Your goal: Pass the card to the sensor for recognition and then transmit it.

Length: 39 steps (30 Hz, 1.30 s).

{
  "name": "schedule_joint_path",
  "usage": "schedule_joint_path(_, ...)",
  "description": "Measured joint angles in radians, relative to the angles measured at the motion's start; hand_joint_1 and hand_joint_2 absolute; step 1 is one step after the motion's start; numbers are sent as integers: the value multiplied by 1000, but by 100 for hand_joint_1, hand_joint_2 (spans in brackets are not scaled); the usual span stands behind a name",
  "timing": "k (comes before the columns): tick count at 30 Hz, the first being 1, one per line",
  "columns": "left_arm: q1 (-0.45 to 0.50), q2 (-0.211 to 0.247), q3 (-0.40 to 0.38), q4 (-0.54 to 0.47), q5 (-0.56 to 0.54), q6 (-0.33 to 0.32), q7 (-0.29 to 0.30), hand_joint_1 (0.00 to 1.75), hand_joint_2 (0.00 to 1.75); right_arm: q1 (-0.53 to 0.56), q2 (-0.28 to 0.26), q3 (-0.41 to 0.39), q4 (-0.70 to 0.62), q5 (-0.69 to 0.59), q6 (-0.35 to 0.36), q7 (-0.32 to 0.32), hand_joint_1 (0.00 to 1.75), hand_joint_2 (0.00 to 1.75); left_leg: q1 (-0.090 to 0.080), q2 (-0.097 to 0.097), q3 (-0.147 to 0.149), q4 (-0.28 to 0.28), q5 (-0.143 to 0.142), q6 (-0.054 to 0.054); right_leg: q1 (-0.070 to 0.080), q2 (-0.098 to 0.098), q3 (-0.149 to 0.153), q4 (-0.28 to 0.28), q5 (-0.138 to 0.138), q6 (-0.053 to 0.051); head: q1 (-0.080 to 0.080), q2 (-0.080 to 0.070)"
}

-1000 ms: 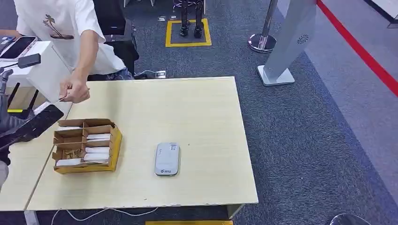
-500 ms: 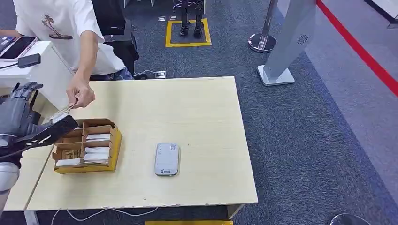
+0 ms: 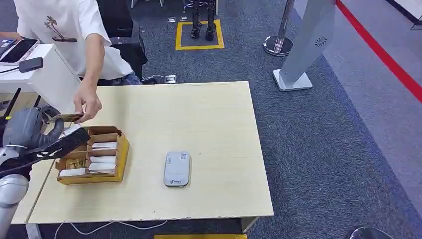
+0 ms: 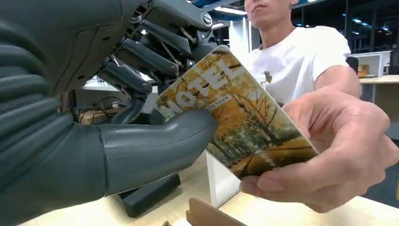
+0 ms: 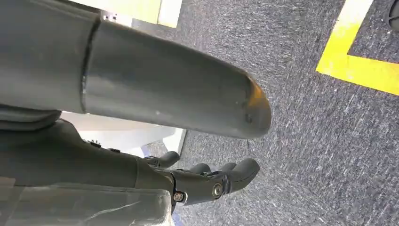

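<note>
A person's hand [image 3: 88, 103] holds out a card [image 3: 68, 117] printed with autumn trees and the word HOTEL [image 4: 235, 122] above the far left of the table. My left hand [image 3: 29, 130] meets it there. In the left wrist view my thumb [image 4: 155, 146] lies across the card's face and my dark fingers [image 4: 136, 80] curl behind it, while the person's fingers [image 4: 339, 160] still pinch the other end. The grey card sensor [image 3: 177, 169] lies flat on the table's middle front. My right hand [image 5: 155, 94] hangs over the carpet, its fingers [image 5: 211, 181] loosely apart and holding nothing.
A yellow cardboard box [image 3: 123, 152] with compartments of white cards sits just right of my left hand. The person [image 3: 69, 30] sits at the table's far left corner beside a white stand [image 3: 45, 74]. A silver gate post [image 3: 308, 45] and red floor line [image 3: 383, 55] lie beyond.
My left hand has closed in from the left onto the card. The person's hand brought the card down and toward my hand.
</note>
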Motion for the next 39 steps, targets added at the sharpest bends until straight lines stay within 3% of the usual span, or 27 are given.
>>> schedule_joint_path(9,4,-14,-14,11,-8,10,-10,175,175,0,0,0,0,0,0,-2,0,0,0,0,0,0,0,0,0,0,0,0,0,0,0,0)
schedule_joint_path(16,6,-61,-46,27,-25,32,-31,175,175,0,0,0,0,0,-1,-3,0,0,0,0,0,0,0,0,-1,0,0,0,0,0,0,0)
schedule_joint_path(29,12,-239,-195,96,-125,121,-51,175,175,-1,0,1,0,8,-1,-6,0,0,-1,-1,0,0,-1,1,-1,-1,0,-1,0,0,0,0)
schedule_joint_path(39,27,-336,-288,184,-147,145,-57,175,175,-1,0,10,0,21,-1,-5,0,0,-1,0,0,0,-1,1,-1,0,0,-1,0,0,0,0)
